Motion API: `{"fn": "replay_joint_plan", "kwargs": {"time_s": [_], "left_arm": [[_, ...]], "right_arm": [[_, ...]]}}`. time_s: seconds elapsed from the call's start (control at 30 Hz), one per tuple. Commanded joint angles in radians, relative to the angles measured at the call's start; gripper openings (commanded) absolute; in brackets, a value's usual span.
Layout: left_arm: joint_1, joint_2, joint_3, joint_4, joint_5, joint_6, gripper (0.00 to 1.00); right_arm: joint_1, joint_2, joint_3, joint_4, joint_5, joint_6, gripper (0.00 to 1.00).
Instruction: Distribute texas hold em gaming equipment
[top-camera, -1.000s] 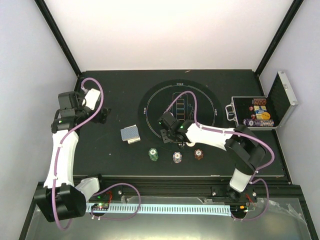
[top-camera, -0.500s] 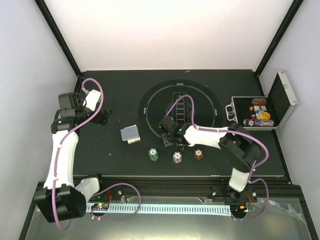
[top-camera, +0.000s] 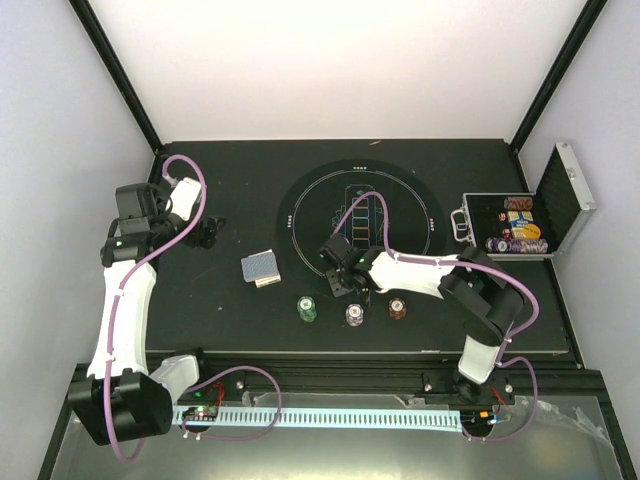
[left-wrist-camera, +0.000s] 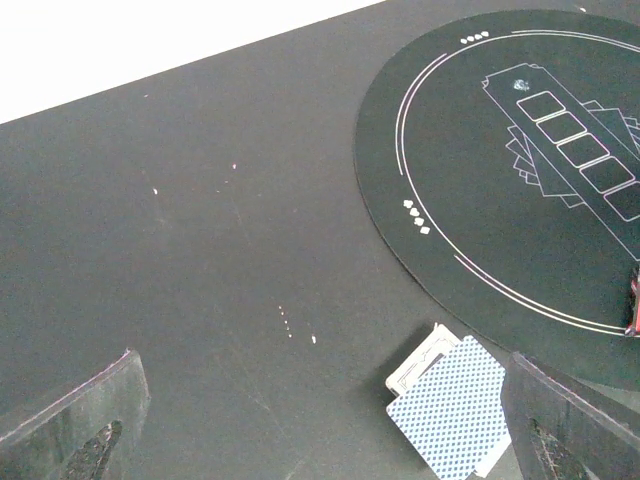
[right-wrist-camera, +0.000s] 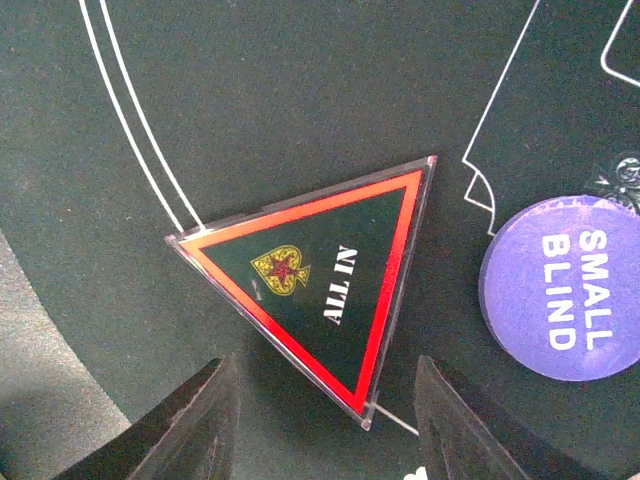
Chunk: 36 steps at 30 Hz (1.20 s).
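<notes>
Right gripper is down at the near-left rim of the round black mat, mid-table. Jaws apart, 1 finger either side of the near corner of the red triangle marker; no contact that I can see. Marker lies flat on the mat, reads "ALL IN", with its left corner on the mat's double white line. Purple button, "SMALL BLIND", sits flat just beside the marker, not touching it.

Left gripper is above the table near the left edge, roughly midway between near and far edges. Jaws wide apart, gripping nothing. Its wrist cam shows the card stack, blue-grey backs up, slightly fanned, just off the mat's rim on the side toward the left edge.

3 chip stacks in a row along the near edge, in front of the mat: green stack, white stack, brown-red stack, each apart from the next. They are short stacks, not single chips.

Silver case stands open at the right edge, chips inside.
</notes>
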Motion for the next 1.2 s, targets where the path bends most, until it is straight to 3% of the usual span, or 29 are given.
{"fn": "replay_joint_plan", "kwargs": {"time_s": [0.0, 0.1, 0.27, 0.6, 0.87, 1.17], "left_arm": [[0.01, -0.018, 0.043, -0.003, 0.033, -0.009, 0.99], [0.01, -0.017, 0.043, -0.004, 0.035, -0.009, 0.99], [0.011, -0.018, 0.046, -0.007, 0.035, -0.008, 0.99], [0.011, -0.004, 0.065, -0.018, 0.051, -0.01, 0.99], [0.015, -0.001, 0.082, -0.058, 0.04, -0.008, 0.99], [0.023, 0.021, 0.09, -0.113, 0.031, 0.01, 0.99]], "right_arm": [[0.001, -0.002, 0.001, -0.021, 0.016, -0.022, 0.51], [0.0, 0.019, 0.007, -0.017, 0.004, -0.025, 0.49], [0.001, 0.057, 0.037, -0.014, -0.002, -0.034, 0.36], [-0.001, 0.193, 0.171, -0.018, 0.031, -0.099, 0.33], [-0.039, 0.387, 0.478, -0.095, 0.034, -0.191, 0.3], [-0.078, 0.674, 0.974, -0.28, -0.004, -0.231, 0.29]]}}
